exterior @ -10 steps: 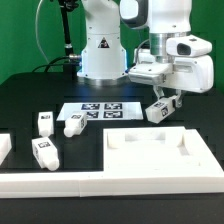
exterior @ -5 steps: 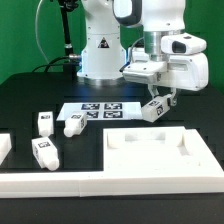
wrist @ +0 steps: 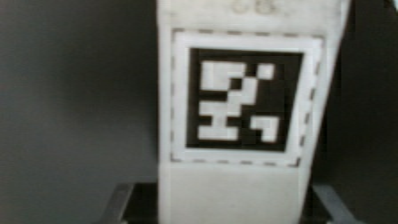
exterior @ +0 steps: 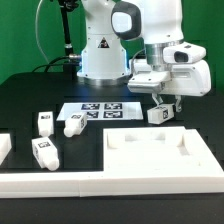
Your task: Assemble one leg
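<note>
My gripper [exterior: 160, 108] is shut on one white leg [exterior: 157, 114], held just above the black table, behind the far edge of the white tabletop part [exterior: 160, 152]. In the wrist view the held leg [wrist: 240, 110] fills the frame with its black-and-white tag facing the camera, and the dark fingers [wrist: 135, 200] press on both sides of it. Three other legs lie on the table at the exterior view's left: one [exterior: 45, 122] near the marker board, one [exterior: 73, 124] at the board's edge, one [exterior: 44, 152] nearer the front.
The marker board [exterior: 100, 111] lies flat in the middle of the black table, in front of the robot base [exterior: 100, 60]. A white wall [exterior: 90, 195] runs along the front edge. A white piece [exterior: 4, 148] sits at the far left edge.
The gripper with the held leg has moved slightly down. The loose legs have not moved.
</note>
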Controlling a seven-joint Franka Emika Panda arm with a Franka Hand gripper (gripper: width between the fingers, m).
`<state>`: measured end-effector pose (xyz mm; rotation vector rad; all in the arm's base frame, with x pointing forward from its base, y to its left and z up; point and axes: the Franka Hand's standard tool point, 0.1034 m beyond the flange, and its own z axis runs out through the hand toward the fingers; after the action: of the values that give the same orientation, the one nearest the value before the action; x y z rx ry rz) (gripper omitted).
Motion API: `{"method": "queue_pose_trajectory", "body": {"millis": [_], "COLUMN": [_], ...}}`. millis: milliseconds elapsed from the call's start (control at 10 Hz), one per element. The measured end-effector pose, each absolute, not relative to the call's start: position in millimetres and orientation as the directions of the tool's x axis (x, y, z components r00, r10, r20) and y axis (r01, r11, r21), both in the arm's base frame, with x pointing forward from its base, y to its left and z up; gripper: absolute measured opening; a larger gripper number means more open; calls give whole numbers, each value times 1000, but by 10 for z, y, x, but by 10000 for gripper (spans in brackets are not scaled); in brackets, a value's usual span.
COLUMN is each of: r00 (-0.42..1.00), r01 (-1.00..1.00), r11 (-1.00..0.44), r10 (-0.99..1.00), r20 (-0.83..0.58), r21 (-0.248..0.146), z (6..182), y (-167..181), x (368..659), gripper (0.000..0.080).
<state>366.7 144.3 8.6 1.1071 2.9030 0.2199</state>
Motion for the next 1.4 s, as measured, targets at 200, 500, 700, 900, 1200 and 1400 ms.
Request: {"method": "queue_pose_trajectory", "body": {"millis": [200, 500, 700, 900, 1200, 1400], "r00": [-743, -722, -657, -610, -327, -214], "r01": [665, 687, 741, 772, 926, 960], "r11": [733, 713, 646, 599, 314, 200], "r10": [669, 691, 754, 792, 944, 975], "r20": [26, 26, -2, -17, 31, 55], "r21": [140, 141, 182, 214, 208, 198], "z": [83, 116, 433, 634, 740, 726], "y": [1440, 1454, 1513, 1511, 1543, 1534], "x": [3665, 3675, 3746, 3821, 3932, 3924], "gripper": [284, 577, 646, 646, 648, 648]}}
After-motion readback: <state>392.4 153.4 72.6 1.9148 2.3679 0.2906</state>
